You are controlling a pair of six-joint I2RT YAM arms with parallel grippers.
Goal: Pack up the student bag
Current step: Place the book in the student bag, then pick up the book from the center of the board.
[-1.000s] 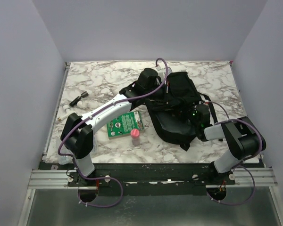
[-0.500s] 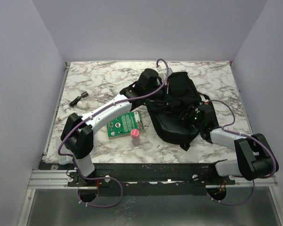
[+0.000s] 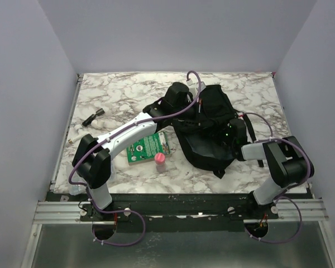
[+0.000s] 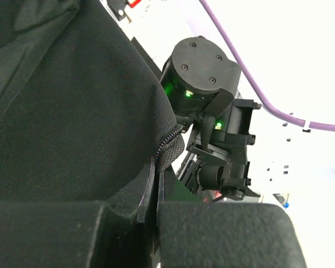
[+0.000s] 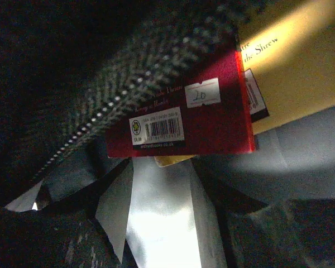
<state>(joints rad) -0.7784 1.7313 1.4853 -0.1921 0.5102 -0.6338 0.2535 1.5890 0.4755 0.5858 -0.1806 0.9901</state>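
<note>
At zip edge [image 4: 168, 146], left gripper [image 4: 156, 226] clenched student bag [image 3: 204, 120] fabric, prob. to hold mouth open. Right gripper [image 3: 230, 134] sat inside nr red book [image 5: 195, 111], grip state indiscernible. Bag lay right-centre on table [image 3: 117, 95].

This is a robotics laboratory, more exactly a closed test cell. Plain pale grey-lilac walls [image 3: 33, 84] stand on three sides of a white and brown marble-patterned table top [image 3: 123, 89]. At its near edge, a silver aluminium profile rail [image 3: 61, 211] carries the bases of two white and black robot arms, the left arm [image 3: 128, 133] and the right arm [image 3: 255, 151]. Thin purple cables [image 4: 326, 126] run along them. Below the rail lies a dull grey metal sheet [image 3: 173, 251]. The things on the table are a mixed set: a large soft black fabric backpack [image 3: 215, 103], a small green book and a small bottle with a pink cap [image 3: 159, 161].
</note>
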